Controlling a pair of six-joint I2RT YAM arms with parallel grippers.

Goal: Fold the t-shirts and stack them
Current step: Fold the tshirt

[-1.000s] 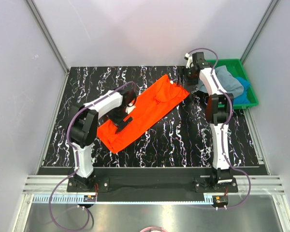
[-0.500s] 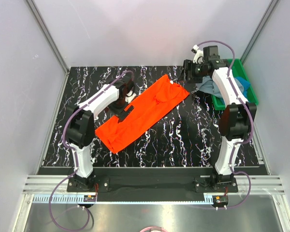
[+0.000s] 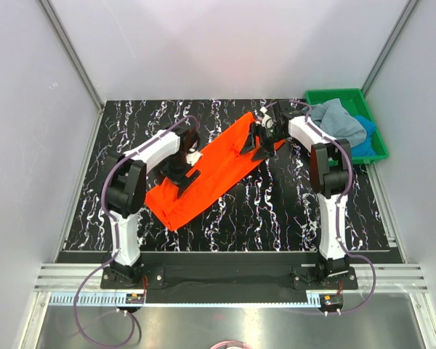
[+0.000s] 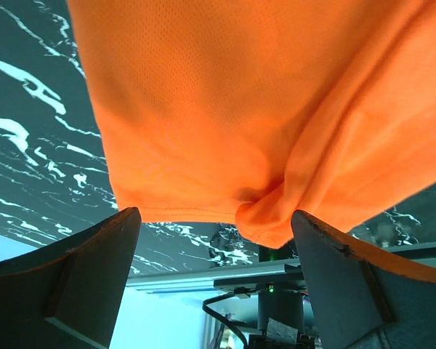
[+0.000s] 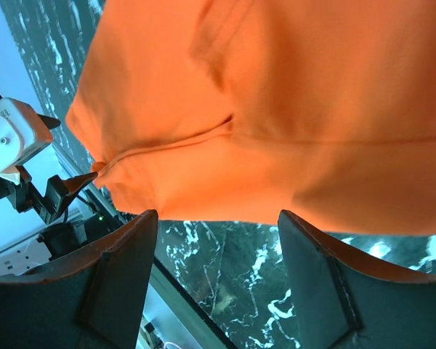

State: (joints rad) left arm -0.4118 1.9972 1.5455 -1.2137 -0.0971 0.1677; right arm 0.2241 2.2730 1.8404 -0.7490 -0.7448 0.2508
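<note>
Both spread open: left pincer [image 4: 214, 214], right pincer [image 5: 216, 217]. Edge of bright orange soft-cloth t-shirt [image 3: 221, 167] sits between each one's fingers. Judgement: close on both layers, lift evenly.

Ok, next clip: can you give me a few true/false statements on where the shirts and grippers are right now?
1. The orange shirt lies on the table. True.
2. The grey shirt is spread flat on the table. False: it lies bunched in the tray, with a blue shirt beside it.
3. Both grippers are open. True: in the wrist views the left gripper and the right gripper have their fingers apart, with orange cloth at the gap.
4. The right gripper hangs over the tray. False: it is at the far end of the orange shirt.
</note>
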